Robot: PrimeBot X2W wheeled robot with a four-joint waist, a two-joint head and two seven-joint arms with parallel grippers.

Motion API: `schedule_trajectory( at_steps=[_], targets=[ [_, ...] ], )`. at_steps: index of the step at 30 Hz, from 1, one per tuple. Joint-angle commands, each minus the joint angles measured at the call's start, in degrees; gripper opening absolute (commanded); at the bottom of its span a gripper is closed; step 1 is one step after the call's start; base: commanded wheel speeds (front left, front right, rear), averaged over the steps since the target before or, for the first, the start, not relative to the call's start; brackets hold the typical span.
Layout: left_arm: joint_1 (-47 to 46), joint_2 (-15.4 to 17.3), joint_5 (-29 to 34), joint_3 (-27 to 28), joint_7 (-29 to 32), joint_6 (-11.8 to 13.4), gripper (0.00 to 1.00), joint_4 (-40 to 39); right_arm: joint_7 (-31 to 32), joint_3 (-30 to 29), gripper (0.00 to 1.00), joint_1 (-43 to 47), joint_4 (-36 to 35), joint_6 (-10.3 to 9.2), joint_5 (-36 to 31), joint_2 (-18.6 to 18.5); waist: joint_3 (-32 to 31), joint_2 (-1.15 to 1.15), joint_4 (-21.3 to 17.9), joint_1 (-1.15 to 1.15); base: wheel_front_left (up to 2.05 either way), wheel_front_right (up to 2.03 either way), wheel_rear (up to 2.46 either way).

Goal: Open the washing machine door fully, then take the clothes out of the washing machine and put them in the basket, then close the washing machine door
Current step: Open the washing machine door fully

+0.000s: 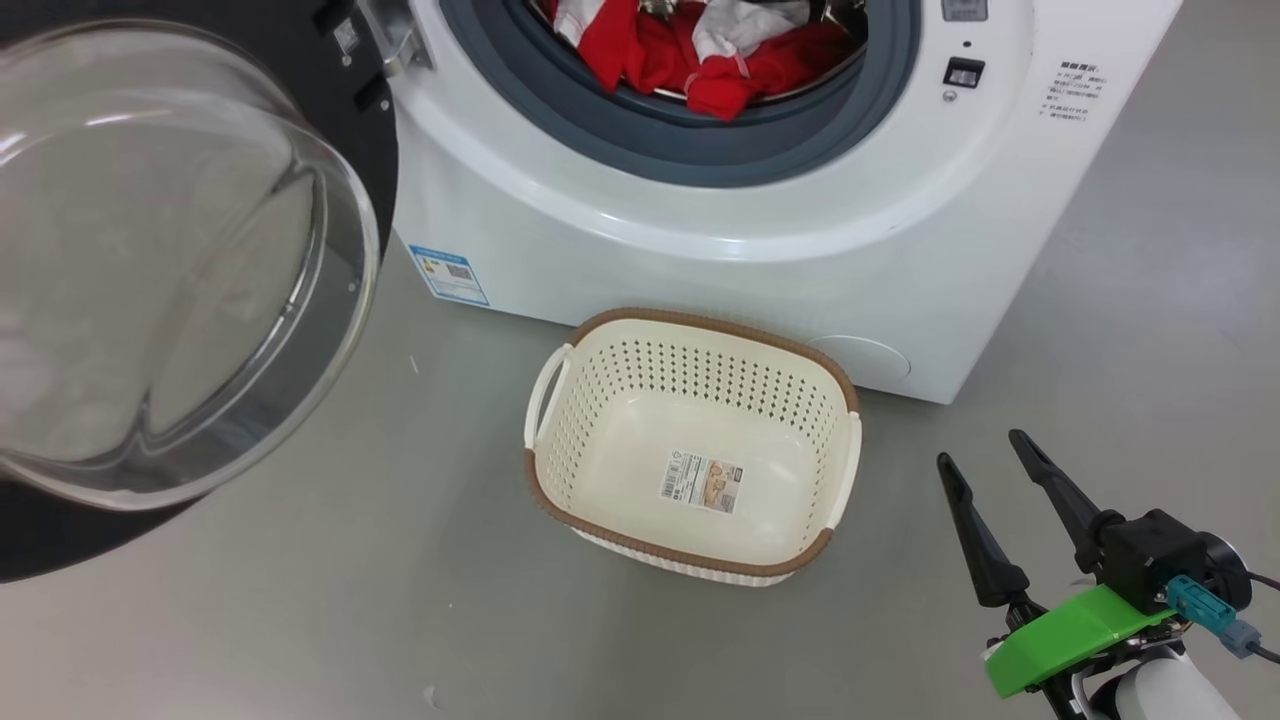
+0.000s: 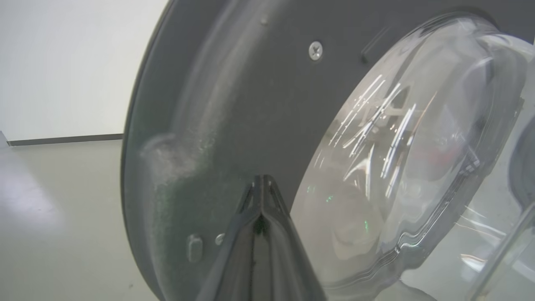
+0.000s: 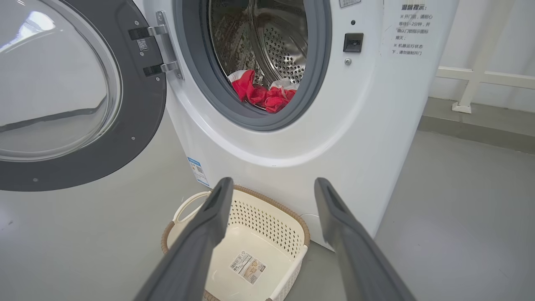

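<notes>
The washing machine [image 1: 700, 220] [image 3: 334, 125] stands with its door [image 1: 180, 270] [image 3: 71, 92] swung open to the left, glass bowl bulging out. Red clothes [image 1: 700, 55] [image 3: 261, 94] with white patches lie in the drum just behind the grey rubber ring. The cream basket [image 1: 690, 445] [image 3: 250, 246] sits empty on the floor in front of the machine. My right gripper [image 1: 985, 450] [image 3: 271, 184] is open, low at the right of the basket, with nothing between its fingers. My left gripper [image 2: 261, 179] is shut, its tip against the dark inner face of the door [image 2: 234, 104].
Grey floor [image 1: 300, 600] spreads around the basket. A pale wall and a white rail [image 3: 480, 79] stand to the right of the machine. A blue label [image 1: 448, 272] marks the machine's lower left corner.
</notes>
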Motion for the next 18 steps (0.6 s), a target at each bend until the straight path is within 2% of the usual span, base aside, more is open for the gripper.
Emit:
schedule_trajectory(
  at_steps=[1, 6, 7, 8, 9, 10, 11, 12, 13, 14, 18],
  targets=[
    [1.8, 2.2, -1.1, -0.7, -0.3, -0.3, 0.0, -2.1, -0.7, 1.4, 1.0, 0.2, -1.2, 0.35, -0.3, 0.0, -1.0, 0.0, 0.4, 0.0, 0.0, 0.0, 0.0],
    [5.2, 0.7, -3.1, -3.5, -0.3, -0.3, 0.0, -4.9, -0.7, 1.4, 1.0, 0.7, -1.0, 0.35, 0.0, 0.2, -2.5, 0.0, 0.7, 0.0, 0.0, 0.0, 0.0],
    [6.2, 0.2, -3.5, -3.8, -0.3, -0.3, 0.05, -5.9, -0.7, 1.4, 1.0, 0.9, -0.9, 0.35, 0.0, 0.2, -2.9, 0.0, 0.7, 0.0, 0.0, 0.0, 0.0],
    [7.3, -0.4, -3.7, -4.1, -0.3, -0.3, 0.12, -6.9, -0.7, 1.5, 1.0, 1.0, -0.9, 0.35, 0.1, 0.3, -3.2, 0.0, 0.7, 0.0, 0.0, 0.0, 0.0],
    [9.3, -1.4, -4.1, -4.4, -0.3, -0.3, 0.31, -9.0, -0.7, 1.7, 1.0, 1.2, -0.8, 0.35, 0.2, 0.4, -4.0, 0.0, 0.6, 0.0, 0.0, 0.0, 0.0],
    [9.3, -1.4, -4.1, -4.4, -0.3, -0.3, 0.31, -9.0, -0.7, 1.7, 1.0, 1.2, -0.8, 0.35, 0.2, 0.4, -4.0, 0.0, 0.6, 0.0, 0.0, 0.0, 0.0],
    [10.4, -2.1, -4.4, -4.7, -0.3, -0.3, 0.39, -10.2, -0.7, 1.8, 1.0, 1.3, -0.8, 0.35, 0.2, 0.4, -4.3, 0.0, 0.5, 0.0, 0.0, 0.0, 0.0],
    [11.5, -2.6, -4.6, -5.3, -0.3, -0.3, 0.51, -11.3, -0.7, 1.9, 1.0, 1.3, -0.8, 0.35, 0.3, 0.4, -4.6, 0.0, 0.4, 0.0, 0.0, 0.0, 0.0],
    [12.5, -3.1, -4.7, -6.1, -0.3, -0.3, 0.83, -12.3, -0.7, 1.9, 1.0, 1.4, -0.8, 0.35, 0.4, 0.4, -4.9, 0.0, 0.3, 0.0, 0.0, 0.0, 0.0],
    [13.5, -3.6, -4.9, -6.8, -0.3, -0.3, 0.99, -13.3, -0.7, 1.8, 1.0, 1.5, -0.8, 0.35, 0.4, 0.4, -5.1, 0.0, 0.2, 0.0, 0.0, 0.0, 0.0],
    [16.9, -6.0, -5.4, -8.7, -0.3, -0.3, 1.0, -17.1, -0.7, 1.3, 1.0, 2.2, -1.0, 0.35, 0.6, 0.7, -6.2, 0.0, -0.6, 0.0, 0.0, 0.0, 0.0]
  ],
)
